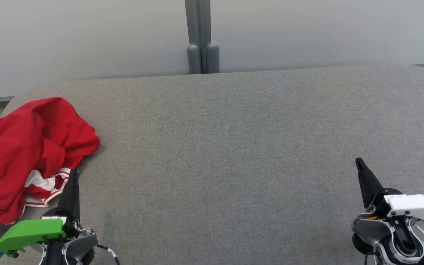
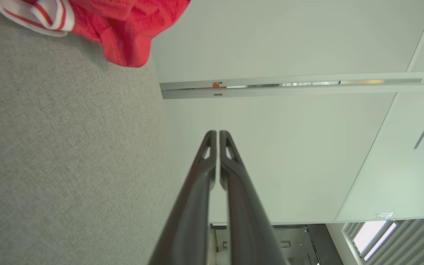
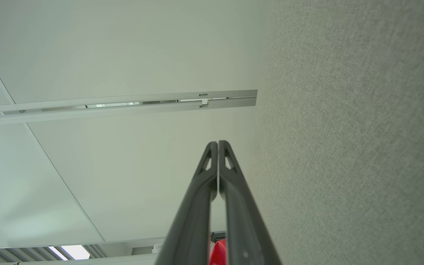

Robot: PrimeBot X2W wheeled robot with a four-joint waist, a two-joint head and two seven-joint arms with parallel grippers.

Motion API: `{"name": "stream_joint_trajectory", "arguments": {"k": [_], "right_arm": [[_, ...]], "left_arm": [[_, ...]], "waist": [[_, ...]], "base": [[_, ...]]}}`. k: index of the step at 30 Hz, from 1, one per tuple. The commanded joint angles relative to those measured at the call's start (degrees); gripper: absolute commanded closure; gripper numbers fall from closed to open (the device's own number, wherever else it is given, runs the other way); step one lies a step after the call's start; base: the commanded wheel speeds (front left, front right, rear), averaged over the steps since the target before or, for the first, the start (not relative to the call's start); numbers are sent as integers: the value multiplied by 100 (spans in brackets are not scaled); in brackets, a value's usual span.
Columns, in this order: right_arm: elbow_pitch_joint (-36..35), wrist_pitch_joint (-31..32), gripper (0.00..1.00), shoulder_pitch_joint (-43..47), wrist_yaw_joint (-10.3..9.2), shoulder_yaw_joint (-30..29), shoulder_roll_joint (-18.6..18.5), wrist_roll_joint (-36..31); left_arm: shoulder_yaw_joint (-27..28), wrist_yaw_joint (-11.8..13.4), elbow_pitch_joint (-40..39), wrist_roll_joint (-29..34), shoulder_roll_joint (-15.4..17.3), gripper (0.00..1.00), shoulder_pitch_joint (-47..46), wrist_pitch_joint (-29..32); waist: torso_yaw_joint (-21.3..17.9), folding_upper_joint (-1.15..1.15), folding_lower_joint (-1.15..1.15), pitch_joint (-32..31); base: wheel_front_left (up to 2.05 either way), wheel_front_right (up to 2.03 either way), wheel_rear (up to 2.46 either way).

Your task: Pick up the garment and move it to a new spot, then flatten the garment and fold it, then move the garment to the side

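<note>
Left pincer (image 1: 73, 176) is being held pressed together, nothing pinched, just beside the crumpled red shorts (image 1: 31, 154), which are sitting bunched at the left edge of the grey desk (image 1: 234, 147). Right pincer (image 1: 360, 163) is likewise being held pressed together, well apart from them. Judging from this, if only a loose top fold is being grabbed, the shorts could be dragged off that edge or dropped mid-carry.
</note>
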Motion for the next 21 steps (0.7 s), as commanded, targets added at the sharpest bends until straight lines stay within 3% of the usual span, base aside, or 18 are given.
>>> {"name": "stream_joint_trajectory", "arguments": {"k": [1,21], "right_arm": [[-7,7,100,-2,5,0,-17,-32],[-7,7,100,-2,5,0,-18,-32]], "left_arm": [[6,-32,-4,34,10,100,-69,10],[6,-32,-2,34,11,100,-69,10]], "waist": [[0,0,0,0],[0,0,0,0]], "base": [[0,0,0],[0,0,0]]}}
